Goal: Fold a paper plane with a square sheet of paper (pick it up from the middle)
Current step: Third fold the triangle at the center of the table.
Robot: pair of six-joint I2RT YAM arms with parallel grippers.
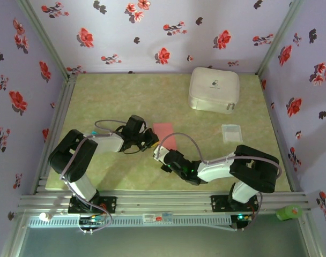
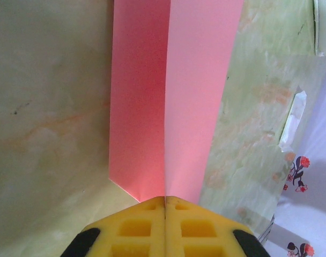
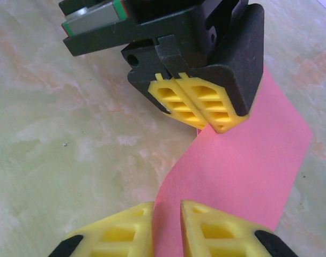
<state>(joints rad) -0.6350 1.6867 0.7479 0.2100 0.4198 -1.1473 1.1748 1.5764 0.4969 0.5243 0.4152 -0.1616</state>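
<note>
Right pincer (image 3: 167, 206), nearest, is narrow but not closed, the near edge of the square sheet of paper (image 3: 243, 166) inside its gap. Left pincer (image 3: 208, 120) is clamped on the near left part of the sheet, which runs away beyond them over the bench (image 3: 72, 134). Mark on the white case (image 1: 214, 88) is unreadable

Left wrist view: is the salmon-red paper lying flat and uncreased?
No, the square sheet of paper bends along a centre line running up from the shut left fingers.
</note>
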